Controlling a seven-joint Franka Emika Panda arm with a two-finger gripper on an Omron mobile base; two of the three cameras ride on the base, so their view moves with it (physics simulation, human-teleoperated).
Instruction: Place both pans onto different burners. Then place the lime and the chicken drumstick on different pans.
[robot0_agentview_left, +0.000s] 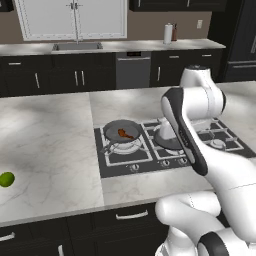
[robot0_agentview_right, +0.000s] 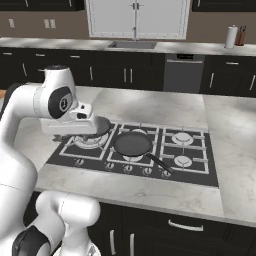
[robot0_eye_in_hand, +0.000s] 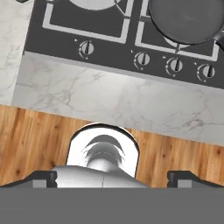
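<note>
The chicken drumstick (robot0_agentview_left: 126, 133) lies in the grey pan (robot0_agentview_left: 122, 131) on the cooktop's left burner. On the middle burner beside it sits the darker pan (robot0_agentview_right: 132, 144), its long thin handle (robot0_agentview_right: 160, 164) pointing at the counter's front edge. The lime (robot0_agentview_left: 6, 179) rests on the marble counter far to the left, near the picture's edge. My hand (robot0_agentview_right: 75, 124) hovers high in front of the cooktop and hides the drumstick in the right base view. In the hand view my gripper (robot0_eye_in_hand: 113, 179) is open, with nothing between its fingertips (robot0_eye_in_hand: 43, 178); the darker pan sits at the top.
Two bare burners (robot0_agentview_right: 182, 137) lie on the right of the black cooktop (robot0_agentview_right: 65, 157). A row of knobs (robot0_eye_in_hand: 142, 58) lines its front. Marble counter (robot0_agentview_left: 50, 140) spreads left towards the lime. Wooden floor (robot0_eye_in_hand: 35, 135) shows below the counter edge. Sink and cabinets stand at the back.
</note>
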